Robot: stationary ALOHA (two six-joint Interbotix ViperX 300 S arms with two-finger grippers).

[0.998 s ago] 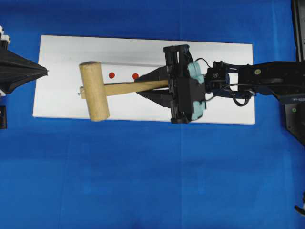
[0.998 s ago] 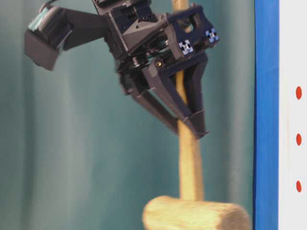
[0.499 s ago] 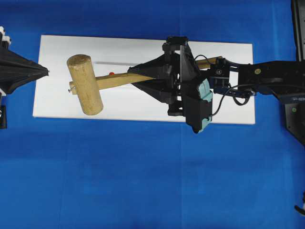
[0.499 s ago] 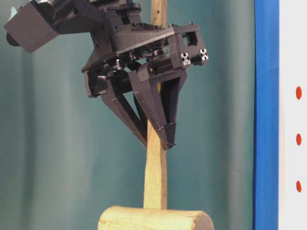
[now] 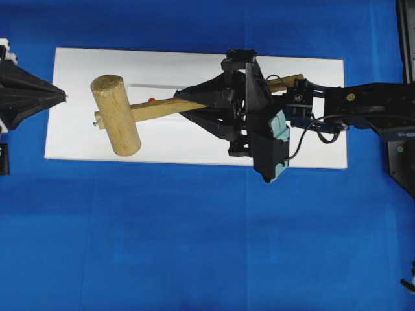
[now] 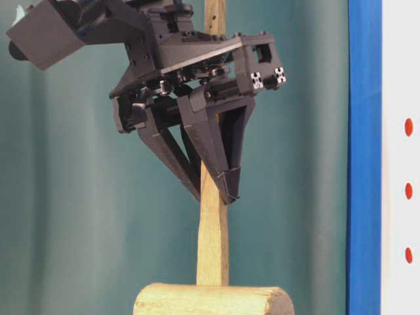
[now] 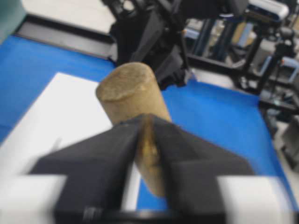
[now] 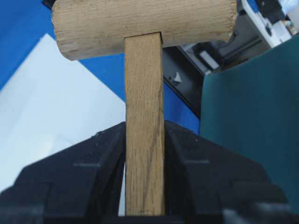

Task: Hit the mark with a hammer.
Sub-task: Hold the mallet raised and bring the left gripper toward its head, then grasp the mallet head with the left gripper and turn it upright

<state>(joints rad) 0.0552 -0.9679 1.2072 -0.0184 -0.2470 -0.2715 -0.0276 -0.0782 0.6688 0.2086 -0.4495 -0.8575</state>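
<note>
- In the overhead view, only a sliver of one red dot showed above the hammer handle; which of the dots it was could not be told, so the mark's place there stayed unclear.
- The table-level view showed three red dots on the white strip, at its right edge; the top dot looked slightly the largest.
- One hammer was in view, its head over the left part of the white strip, its handle running right into the right end effector.
- The right end effector was clamped on the handle, a finger pressed against each side in its wrist view.
- The left end effector sat at the strip's left edge, mostly cut off by the frame. Its wrist view was blurred; a thin gap showed between the fingers, nothing held.
- The hammer head's lower part was cut off in the table-level view.
</note>
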